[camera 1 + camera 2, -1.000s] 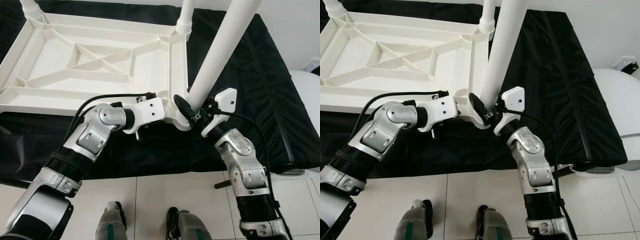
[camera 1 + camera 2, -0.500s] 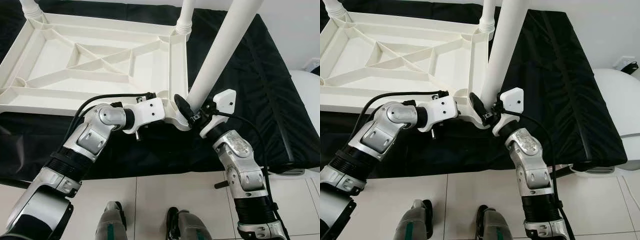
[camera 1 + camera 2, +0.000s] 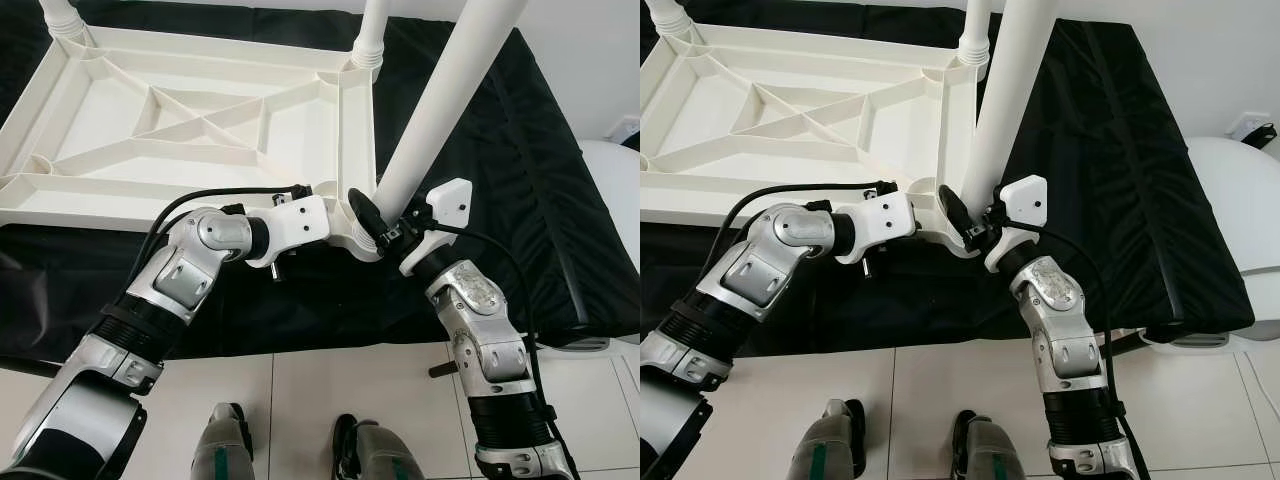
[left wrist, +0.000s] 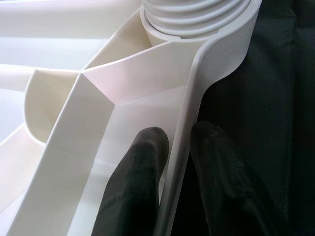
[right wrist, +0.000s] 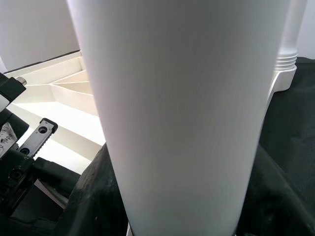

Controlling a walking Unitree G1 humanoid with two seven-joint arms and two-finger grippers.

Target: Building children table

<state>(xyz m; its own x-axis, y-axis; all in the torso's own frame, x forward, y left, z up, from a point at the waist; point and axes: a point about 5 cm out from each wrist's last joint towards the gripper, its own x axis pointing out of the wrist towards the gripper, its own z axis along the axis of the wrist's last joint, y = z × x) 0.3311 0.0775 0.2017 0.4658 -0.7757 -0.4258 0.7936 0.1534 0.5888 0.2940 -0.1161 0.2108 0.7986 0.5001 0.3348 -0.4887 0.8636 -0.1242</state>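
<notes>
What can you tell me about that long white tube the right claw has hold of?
The long white tube-shaped table leg looks like smooth, plain plastic. It stands tilted, its lower end at the near right corner socket of the upside-down white ribbed plastic tabletop, rising up out of frame. The right gripper is clamped round its base, black fingers on either side. Whether it is fully seated cannot be told.

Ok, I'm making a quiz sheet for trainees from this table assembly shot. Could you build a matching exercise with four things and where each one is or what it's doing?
Things:
1. left gripper
2. right gripper
3. table top
4. black cloth

States:
a. spread under the white parts
b. lying upside down, ribs showing
c. pinching the table top's edge rim
d. clasped around the near table leg

Pairs: 1-c, 2-d, 3-b, 4-a
</notes>
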